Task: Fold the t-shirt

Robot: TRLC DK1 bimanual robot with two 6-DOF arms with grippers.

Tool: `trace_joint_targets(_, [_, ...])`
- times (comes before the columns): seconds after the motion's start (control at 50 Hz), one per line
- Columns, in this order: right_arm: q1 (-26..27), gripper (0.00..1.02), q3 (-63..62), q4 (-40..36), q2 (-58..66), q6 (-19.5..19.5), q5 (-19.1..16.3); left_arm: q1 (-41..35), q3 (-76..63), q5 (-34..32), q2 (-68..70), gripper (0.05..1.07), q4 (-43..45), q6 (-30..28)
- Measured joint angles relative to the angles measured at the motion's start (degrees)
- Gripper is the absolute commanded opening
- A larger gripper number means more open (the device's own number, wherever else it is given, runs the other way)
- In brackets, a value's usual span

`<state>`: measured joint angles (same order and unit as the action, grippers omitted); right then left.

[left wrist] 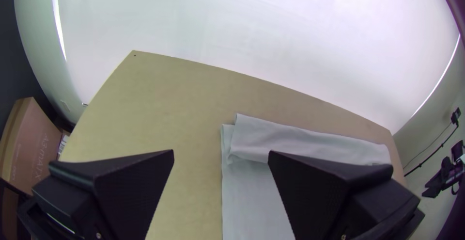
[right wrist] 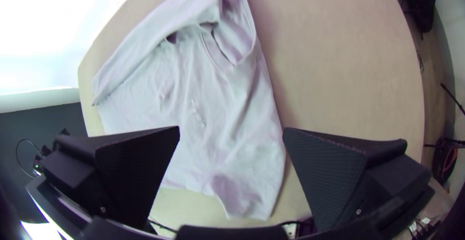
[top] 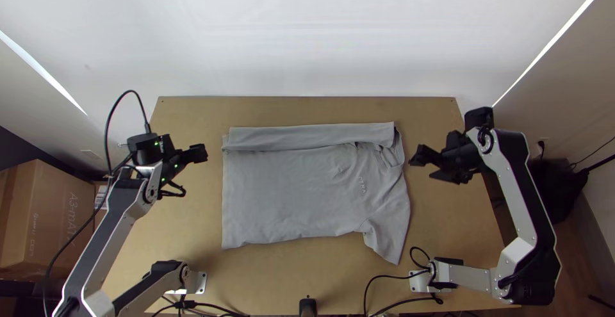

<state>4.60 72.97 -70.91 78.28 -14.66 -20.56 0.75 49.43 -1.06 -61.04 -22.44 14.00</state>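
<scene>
When folding the near side in, likely next, pinch the t-shirt (top: pixel 291 192), mid-table (top: pixel 192 227), by its sleeve (top: pixel 387 237) at 4 o'clock and bottom edge (top: pixel 228 234) at 8 o'clock. Lift both together. See left gripper (left wrist: pixel 221 152) at 10 o'clock, right gripper (right wrist: pixel 231 128) at 3 o'clock, wide open, holding nothing. Move through open room beside the cloth edges.

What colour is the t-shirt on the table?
Plain grey, with small lighter print; the top view shows it best.
</scene>
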Motion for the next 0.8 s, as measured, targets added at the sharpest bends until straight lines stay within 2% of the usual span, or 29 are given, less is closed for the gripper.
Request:
trace_joint_targets(0.3, [0.4, 0.95, -18.5, -2.2, -10.1, 5.9, -0.1, 0.0, 0.1, 0.0, 6.7, 1.02, -5.6, -0.4])
trace_joint_targets(0.36, [0.4, 0.85, -21.3, -1.7, -11.3, 6.7, -0.1, 0.0, 0.2, 0.0, 6.8, 1.02, -5.7, -0.6])
trace_joint_targets(0.4, [0.5, 0.84, -23.3, -1.2, -11.4, 7.2, -0.1, 0.0, 0.2, 0.0, 6.8, 1.02, -5.8, -0.6])
trace_joint_targets(0.46, [0.7, 0.80, -25.9, 1.1, -11.3, 7.6, -0.1, 0.0, 0.2, 0.0, 6.8, 1.02, -5.8, -0.5])
trace_joint_targets(0.6, [0.8, 0.80, -30.2, 5.0, -10.3, 7.9, -0.1, 0.0, 0.7, 0.0, 6.8, 1.02, -5.8, -0.5])
trace_joint_targets(0.68, [0.9, 0.69, -31.4, 6.6, -8.3, 7.9, -0.1, 0.0, 1.2, 0.0, 6.8, 1.02, -5.8, -0.5])
trace_joint_targets(0.8, [1.6, 0.69, -31.7, 9.0, -5.9, 7.9, -0.1, 0.0, 1.4, 0.0, 6.7, 1.02, -5.8, -0.5])
